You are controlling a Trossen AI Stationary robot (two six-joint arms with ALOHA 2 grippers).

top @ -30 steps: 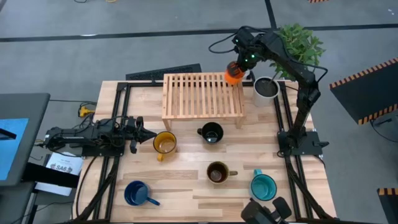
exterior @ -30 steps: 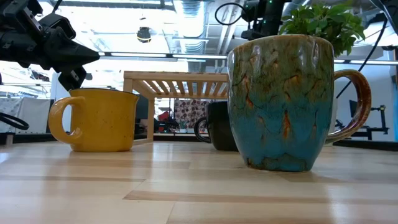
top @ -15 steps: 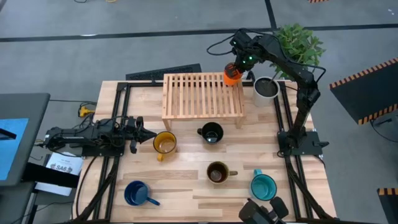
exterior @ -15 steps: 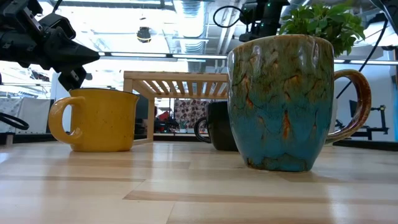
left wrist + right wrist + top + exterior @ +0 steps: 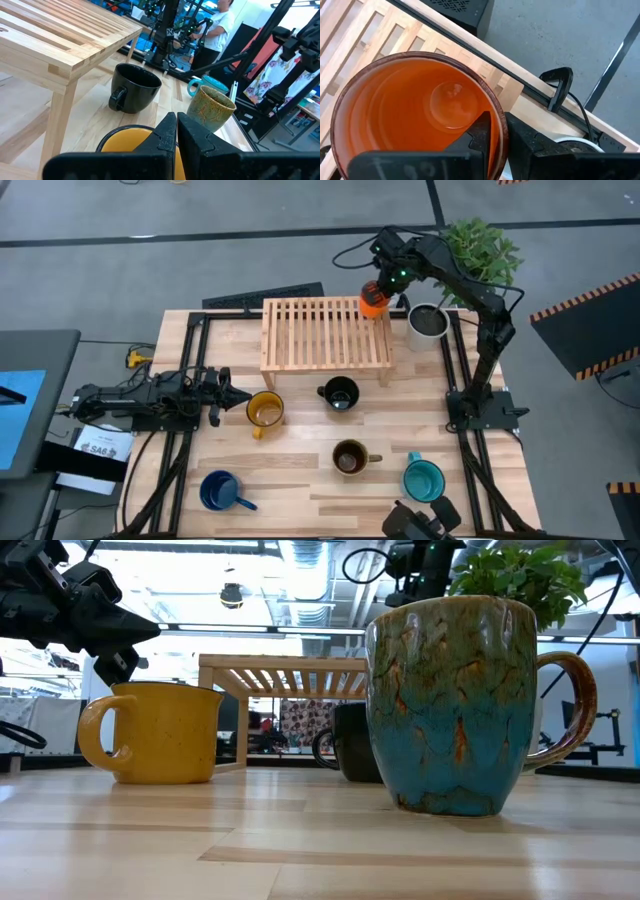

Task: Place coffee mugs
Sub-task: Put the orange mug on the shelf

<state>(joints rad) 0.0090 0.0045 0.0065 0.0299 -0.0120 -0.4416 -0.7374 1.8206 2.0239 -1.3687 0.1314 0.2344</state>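
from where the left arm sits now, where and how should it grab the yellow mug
Probably by the rim wall, coming down from above. The yellow mug stands upright with its mouth open, and its handle points toward the table's front edge. The left gripper sits beside it with its fingers closed, so it would need to open first, then drop one finger inside the rim and one outside.

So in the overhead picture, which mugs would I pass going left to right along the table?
Blue mug → yellow mug → black mug → brown mug → orange mug, held up on the wooden rack by the right end effector → teal mug.
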